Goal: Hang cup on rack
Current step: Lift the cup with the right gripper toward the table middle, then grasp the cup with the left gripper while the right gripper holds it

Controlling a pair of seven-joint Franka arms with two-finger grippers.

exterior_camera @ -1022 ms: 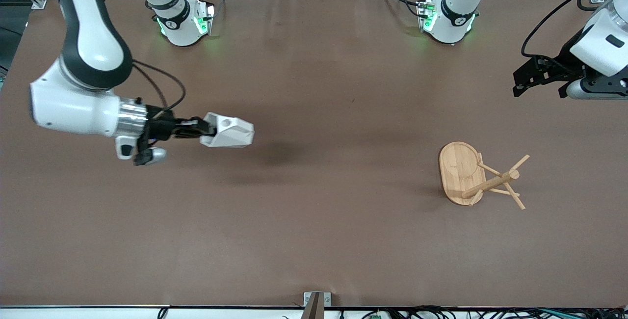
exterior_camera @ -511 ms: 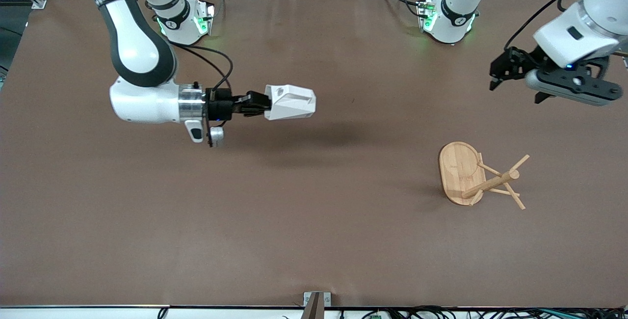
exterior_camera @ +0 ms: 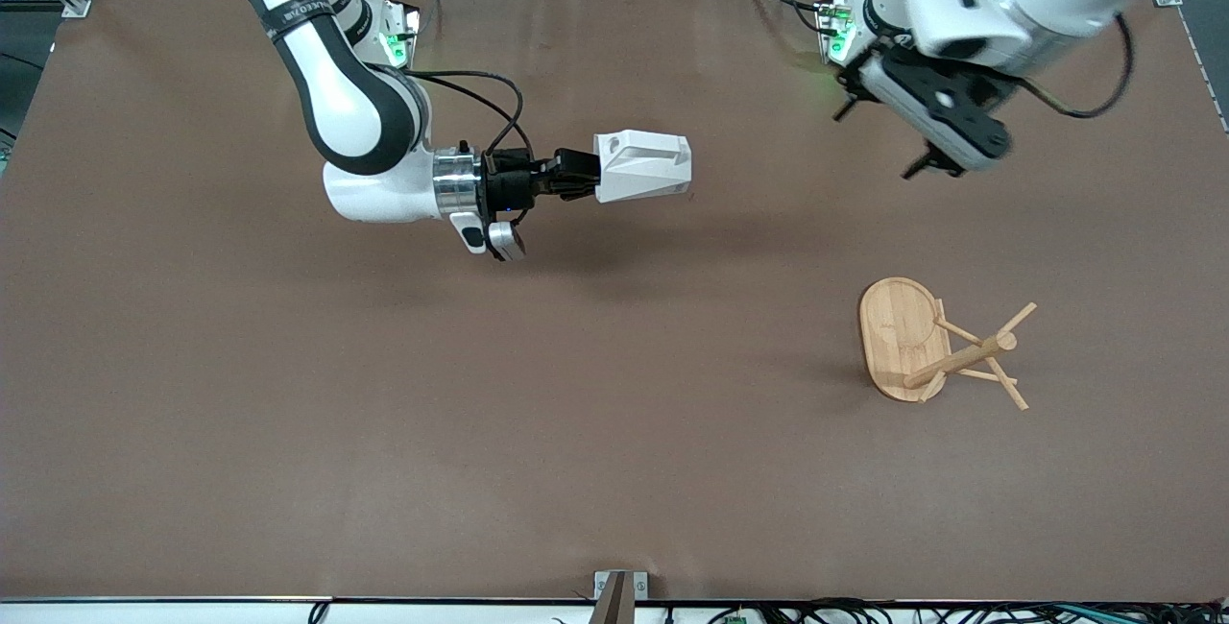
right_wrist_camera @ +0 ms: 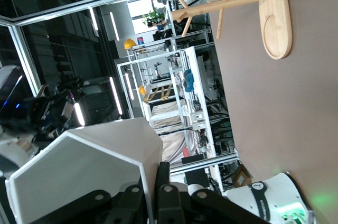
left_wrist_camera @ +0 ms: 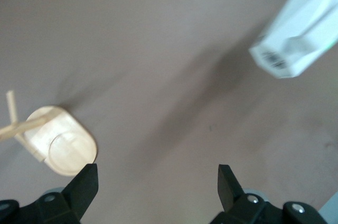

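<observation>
- The right pincer [exterior_camera: 584, 184] carries the white faceted cup [exterior_camera: 641, 166] in the air over the bare middle of the desk [exterior_camera: 288, 413], pinching it by the wall at its open rim with the body sticking out sideways toward the left arm's end.
- The bamboo mug rack [exterior_camera: 936, 348] stands on the desk toward the left arm's end, well apart from the cup and nearer the front camera, with every peg bare.
- The left pincer [left_wrist_camera: 158, 182] hangs over the desk near the left arm's base, fingers spread and nothing between them.
- Handling call: the cup looks rigid, light and smooth-walled, likely to chip if knocked against a peg.
- Its flat facets and blocky handle offer the firmest hold; the handle's hole must stay free for the peg.
</observation>
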